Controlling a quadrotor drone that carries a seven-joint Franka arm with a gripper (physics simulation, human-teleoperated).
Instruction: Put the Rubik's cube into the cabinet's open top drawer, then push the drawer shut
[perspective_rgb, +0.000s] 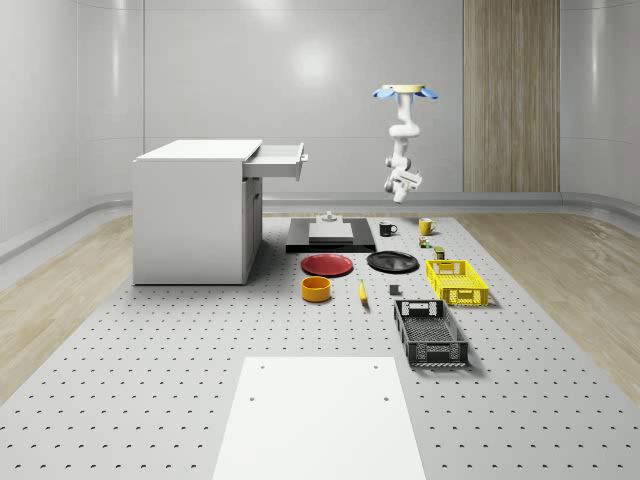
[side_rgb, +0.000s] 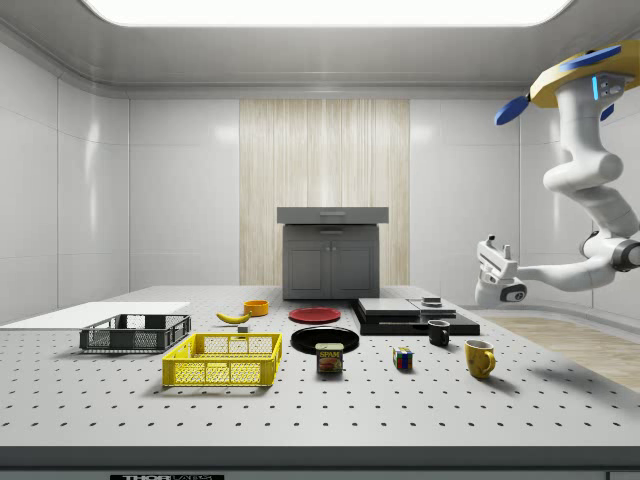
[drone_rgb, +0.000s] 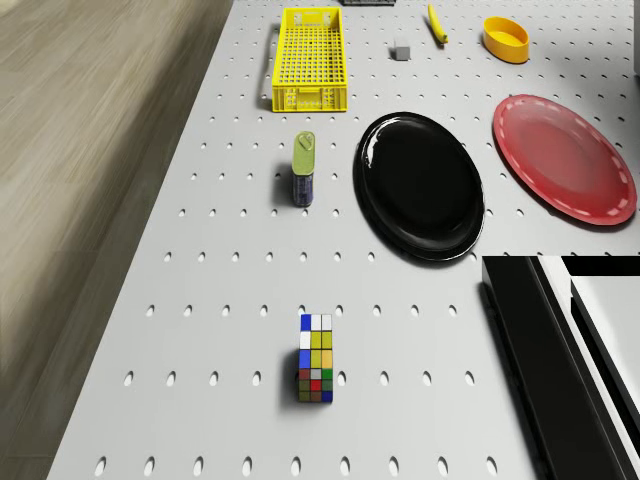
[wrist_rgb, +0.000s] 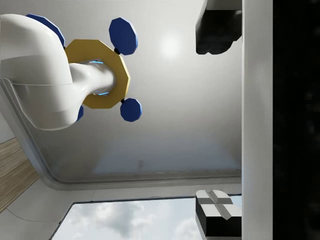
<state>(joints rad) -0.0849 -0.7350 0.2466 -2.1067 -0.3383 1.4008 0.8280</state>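
Cube (drone_rgb: 316, 358) resting on the bench (drone_rgb: 200, 300) near a can (drone_rgb: 303, 168) and black plate (drone_rgb: 420, 185). My drone (perspective_rgb: 406, 93) hovers above; my tool (side_rgb: 497, 270) hangs high, fingers' spacing indeterminable. Cabinet drawer (perspective_rgb: 280, 160) open.

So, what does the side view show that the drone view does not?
Side view, not drone view: the cabinet, the yellow mug, and my arm hanging at the side view's right, gripper open, high above that mug. Both: a small grey block, the Rubik's cube, yellow crate, black plate, red plate.
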